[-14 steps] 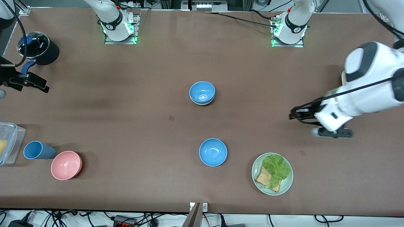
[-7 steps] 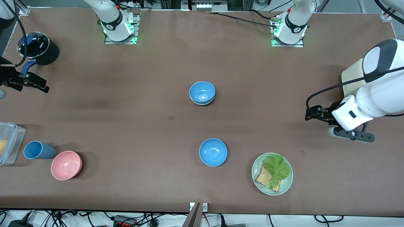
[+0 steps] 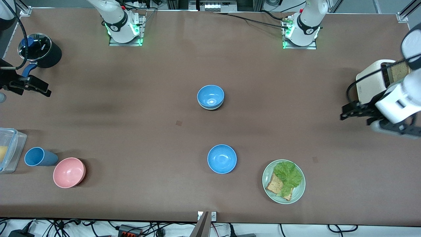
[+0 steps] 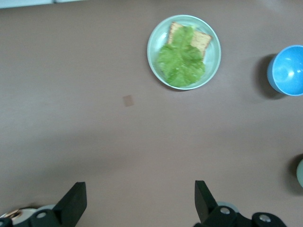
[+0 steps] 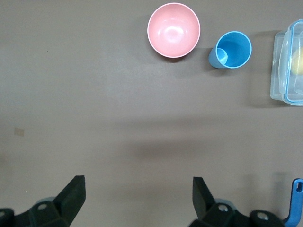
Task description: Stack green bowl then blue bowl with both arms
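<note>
A blue bowl sits nested in the green bowl at the middle of the table; only the green bowl's pale lower edge shows. A second blue bowl stands alone, nearer the front camera, and also shows in the left wrist view. My left gripper is open and empty, up over bare table at the left arm's end; its jaws stand wide apart in the left wrist view. My right gripper is open and empty, waiting over the right arm's end.
A pale-green plate with lettuce and toast lies near the lone blue bowl. A toaster holding toast stands beside the left gripper. A pink bowl, blue cup, clear container and black lidded pot are at the right arm's end.
My left arm has drawn back from the middle toward its own end of the table, uncovering the toaster. The bowls and the right arm have not moved.
</note>
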Controlling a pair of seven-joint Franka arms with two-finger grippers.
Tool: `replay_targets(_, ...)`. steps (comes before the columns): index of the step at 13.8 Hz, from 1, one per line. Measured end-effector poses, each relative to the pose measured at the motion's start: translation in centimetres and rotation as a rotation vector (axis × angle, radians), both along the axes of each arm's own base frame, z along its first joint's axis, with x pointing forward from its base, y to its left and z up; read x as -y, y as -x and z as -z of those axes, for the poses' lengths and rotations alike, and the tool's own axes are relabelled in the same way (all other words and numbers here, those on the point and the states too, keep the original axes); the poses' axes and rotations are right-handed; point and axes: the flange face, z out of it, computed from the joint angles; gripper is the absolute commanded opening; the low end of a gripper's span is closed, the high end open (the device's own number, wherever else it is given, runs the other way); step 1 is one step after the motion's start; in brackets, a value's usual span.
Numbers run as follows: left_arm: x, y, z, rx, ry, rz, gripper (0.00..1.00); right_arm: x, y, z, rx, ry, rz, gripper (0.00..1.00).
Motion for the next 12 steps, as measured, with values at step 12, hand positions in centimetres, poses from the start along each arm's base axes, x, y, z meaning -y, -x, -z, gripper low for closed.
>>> replay_targets(12,-0.8,3.5,0.1,-0.051,-0.022,-0.043,1.00,0.0,0.0,-0.1,0.002,0.000,-0.008,1.00)
